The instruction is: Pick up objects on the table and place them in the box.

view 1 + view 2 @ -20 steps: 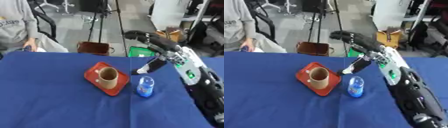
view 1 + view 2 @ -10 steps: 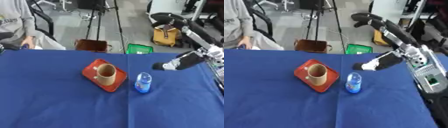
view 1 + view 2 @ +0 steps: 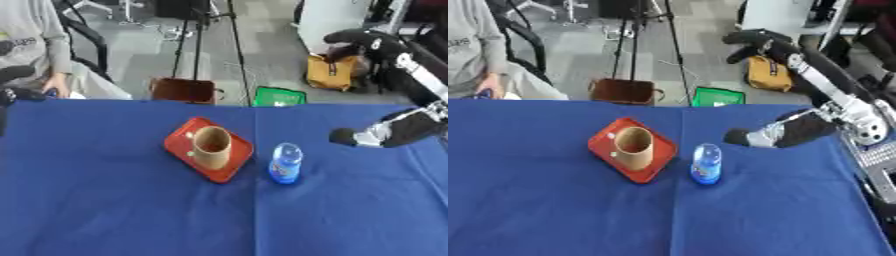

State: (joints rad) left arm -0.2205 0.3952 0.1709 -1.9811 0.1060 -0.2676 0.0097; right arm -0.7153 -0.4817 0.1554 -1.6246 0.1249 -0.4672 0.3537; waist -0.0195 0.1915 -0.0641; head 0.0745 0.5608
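Observation:
A red tray lies in the middle of the blue table with a brown paper cup standing on it. Just right of the tray stands a small blue bottle, upright. My right hand is raised high beyond the table's far edge, fingers relaxed and holding nothing. A dark rounded part of that arm juts out over the table, right of the bottle and apart from it. Dark parts of my left hand show at the left edge.
A brown open box and a green crate sit on the floor past the far edge. A yellow bag stands further back. A person sits at the far left corner. A grey device lies at the table's right edge.
My right arm has swung up and to the right, away from the tray and bottle. The cup, tray and bottle have stayed put.

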